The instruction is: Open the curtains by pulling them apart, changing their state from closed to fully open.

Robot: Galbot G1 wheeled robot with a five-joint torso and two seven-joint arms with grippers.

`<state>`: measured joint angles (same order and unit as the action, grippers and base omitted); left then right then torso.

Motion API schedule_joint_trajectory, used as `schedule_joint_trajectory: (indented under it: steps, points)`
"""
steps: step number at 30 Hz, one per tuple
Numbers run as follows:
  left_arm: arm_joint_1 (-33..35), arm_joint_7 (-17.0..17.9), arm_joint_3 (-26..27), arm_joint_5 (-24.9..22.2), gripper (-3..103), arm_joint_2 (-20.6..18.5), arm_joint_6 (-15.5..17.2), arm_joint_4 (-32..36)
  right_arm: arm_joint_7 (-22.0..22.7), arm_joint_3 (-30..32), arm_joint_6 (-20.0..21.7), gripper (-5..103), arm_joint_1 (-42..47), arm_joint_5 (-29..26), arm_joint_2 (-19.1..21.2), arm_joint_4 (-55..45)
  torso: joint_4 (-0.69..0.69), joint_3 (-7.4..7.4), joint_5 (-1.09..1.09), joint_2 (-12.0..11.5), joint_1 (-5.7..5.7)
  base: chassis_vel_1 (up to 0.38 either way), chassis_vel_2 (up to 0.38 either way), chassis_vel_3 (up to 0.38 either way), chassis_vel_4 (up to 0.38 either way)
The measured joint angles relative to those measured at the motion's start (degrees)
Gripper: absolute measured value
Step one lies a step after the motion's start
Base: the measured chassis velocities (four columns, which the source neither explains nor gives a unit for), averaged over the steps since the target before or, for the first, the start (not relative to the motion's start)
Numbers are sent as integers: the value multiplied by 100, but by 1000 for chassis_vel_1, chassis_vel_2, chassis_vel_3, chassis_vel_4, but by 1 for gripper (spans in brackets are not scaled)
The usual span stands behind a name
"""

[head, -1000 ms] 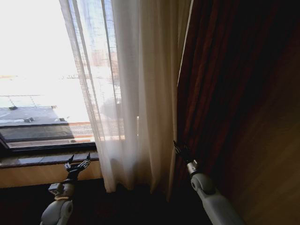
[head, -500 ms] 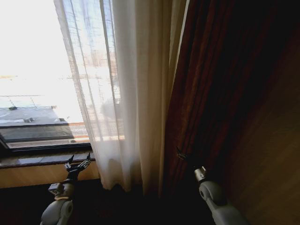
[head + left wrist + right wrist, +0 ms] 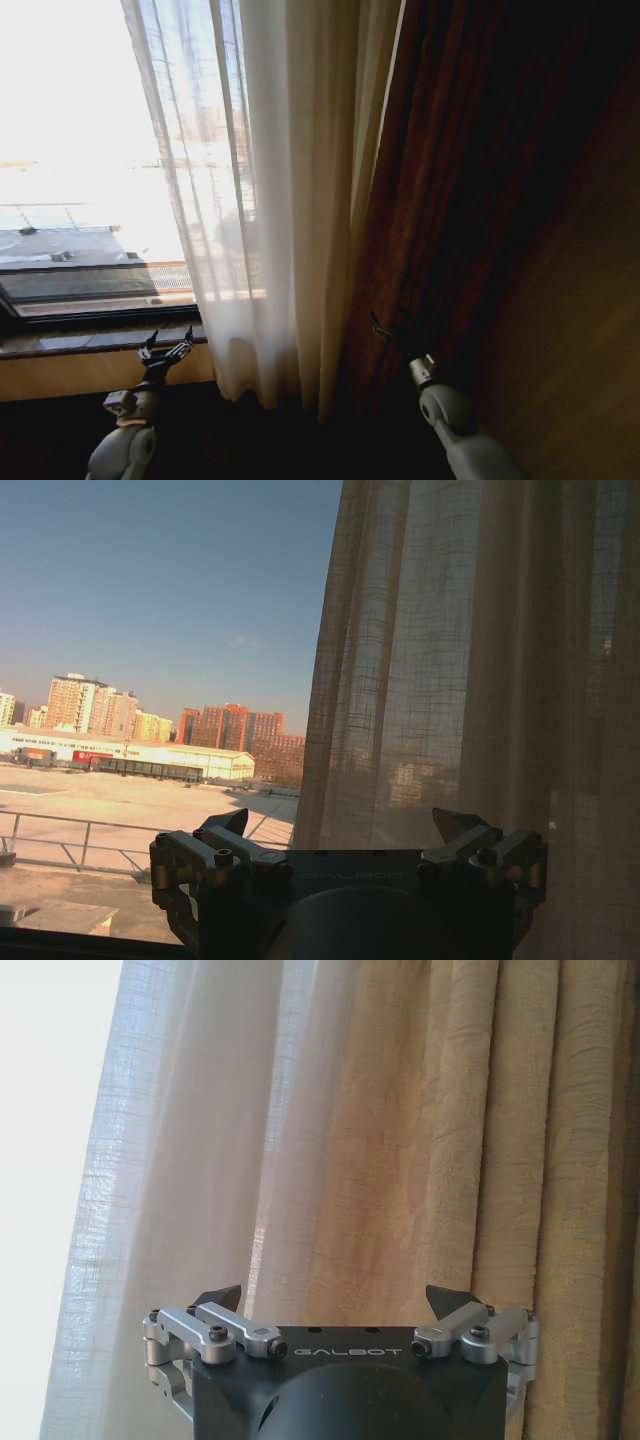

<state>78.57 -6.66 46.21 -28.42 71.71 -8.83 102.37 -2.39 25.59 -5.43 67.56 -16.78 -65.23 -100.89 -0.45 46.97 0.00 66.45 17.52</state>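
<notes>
We see both tools spread: right tool (image 3: 340,1305) facing the curtains (image 3: 290,200), left tool (image 3: 166,348) w/ them beside.

Head view: from high up, facing forward and down at window (image 3: 80,180); sheer curtains (image 3: 290,200) at frame centre, dark drape (image 3: 470,200) on right, both arms rising from lower edge. Left wrist view: over spread left gripper (image 3: 340,830), facing out window, curtains (image 3: 480,680) close, right half. Right wrist view: over spread right gripper (image 3: 335,1305), close on curtains (image 3: 400,1130). Shared by all three: curtains.
</notes>
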Motion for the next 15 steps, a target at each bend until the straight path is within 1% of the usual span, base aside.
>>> schedule_joint_trajectory:
  steps: [8,12,15]
  points:
    - [0,0,0,0,100,0,0,0,-44,-119,-34,100,-52,89,-50,70,0,0,0,0,0,10,2,-4,-3]
    - [0,0,0,0,100,0,0,0,-65,-163,-36,100,-136,90,-32,93,0,0,0,0,0,139,58,-128,-66]
    - [0,0,0,0,100,1,0,0,-78,-196,-40,100,-203,89,-22,125,0,0,2,0,0,217,127,-218,-127]
